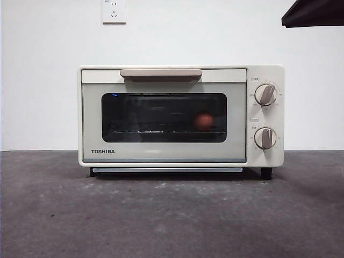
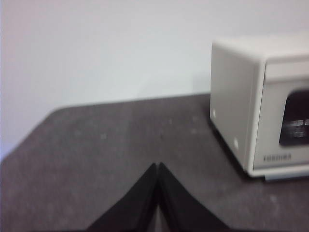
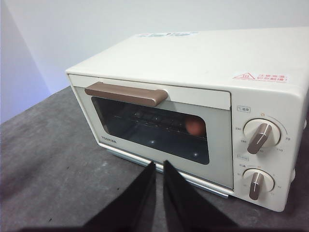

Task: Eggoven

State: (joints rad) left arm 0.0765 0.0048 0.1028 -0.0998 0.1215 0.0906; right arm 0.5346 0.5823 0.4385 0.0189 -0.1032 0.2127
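- Your small smooth reddish-brown egg [image 3: 195, 126] already sits inside the cream TOSHIBA toaster oven [image 3: 203, 63], on the wire rack behind the dark glass window [image 1: 164, 117], toward the knob side; the door is shut.
- Your right pincer [image 3: 159, 166] hovers out in front of the oven, about level with its top, jaws nearly together with only a thin gap, holding nothing.
- From that pincer the long beige handle [image 3: 126, 94] lies ahead to the left and a little below, its long axis running across the door; the two knobs [image 3: 260, 136] lie to the right, at the oven's near end.
- Your left pincer [image 2: 158, 166] is closed and empty over the dark grey bench [image 2: 106, 145], well off the oven's plain side.
- By my judgement the right arm is nearer for whatever remains.
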